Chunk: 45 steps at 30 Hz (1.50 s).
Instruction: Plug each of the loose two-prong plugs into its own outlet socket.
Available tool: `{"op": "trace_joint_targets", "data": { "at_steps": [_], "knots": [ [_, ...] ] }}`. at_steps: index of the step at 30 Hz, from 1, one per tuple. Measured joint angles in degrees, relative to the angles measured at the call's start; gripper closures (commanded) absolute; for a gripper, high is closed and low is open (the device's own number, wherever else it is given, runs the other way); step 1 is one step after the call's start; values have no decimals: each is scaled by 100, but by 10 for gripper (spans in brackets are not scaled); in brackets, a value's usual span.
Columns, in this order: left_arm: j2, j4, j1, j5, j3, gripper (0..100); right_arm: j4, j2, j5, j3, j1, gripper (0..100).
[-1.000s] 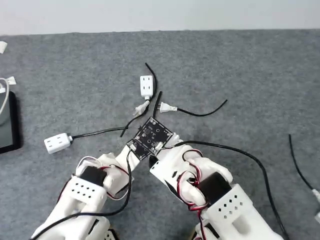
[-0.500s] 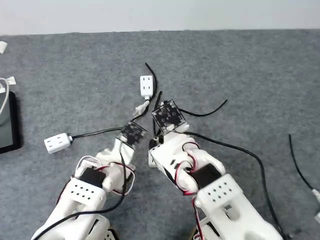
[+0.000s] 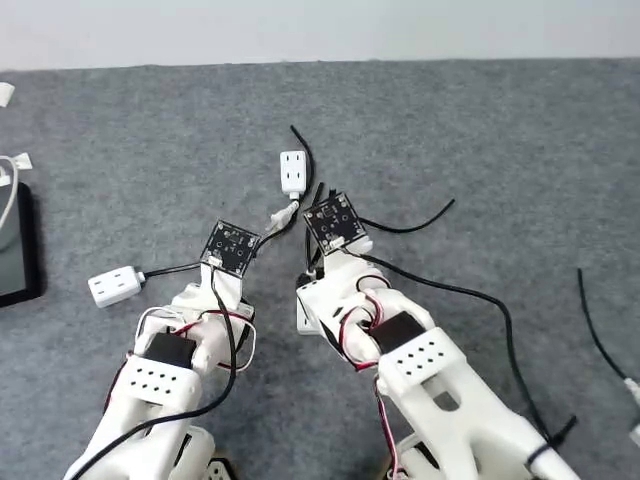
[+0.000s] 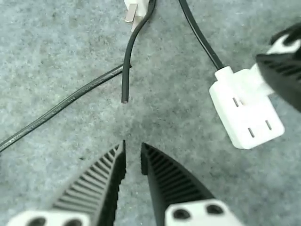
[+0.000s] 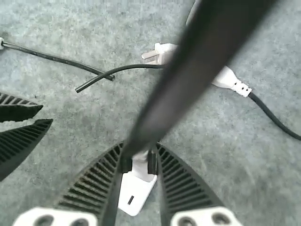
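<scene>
My right gripper [image 5: 139, 157] is shut on the cable end of a white outlet socket [image 5: 134, 190], whose black cable [image 5: 197, 61] rises close past the camera. The same socket [image 4: 247, 115] lies beside my left gripper [image 4: 133, 151], which hovers over bare carpet, all but shut, with nothing between its fingers. Two loose white plugs [image 5: 157, 52] [image 5: 230, 80] lie just beyond the held socket. One plug [image 3: 283, 215] lies between the two arms' wrists. Another socket [image 3: 292, 172] sits behind it, and a third [image 3: 115, 285] lies far left.
Grey carpet covers the table. A cut black cable end [image 4: 124, 96] lies ahead of my left gripper. More black cables [image 3: 590, 330] trail at the right, and a dark tablet [image 3: 15, 245] sits at the left edge.
The two wrists, close together a second ago, have parted. My left arm swung left and forward. My right arm pushed forward toward the plugs with the socket in it.
</scene>
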Motion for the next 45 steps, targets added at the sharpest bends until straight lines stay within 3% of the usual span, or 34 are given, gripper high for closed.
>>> {"op": "trace_joint_targets", "data": {
  "at_steps": [16,37,45],
  "knots": [
    [0,0,-35,0,0,987,-299,343,0,79,0,991],
    [-9,0,-26,0,79,987,1178,1240,967,-756,-290,985],
    [-9,-9,-255,0,79,987,1240,1451,114,-738,-334,775]
  ]
}}
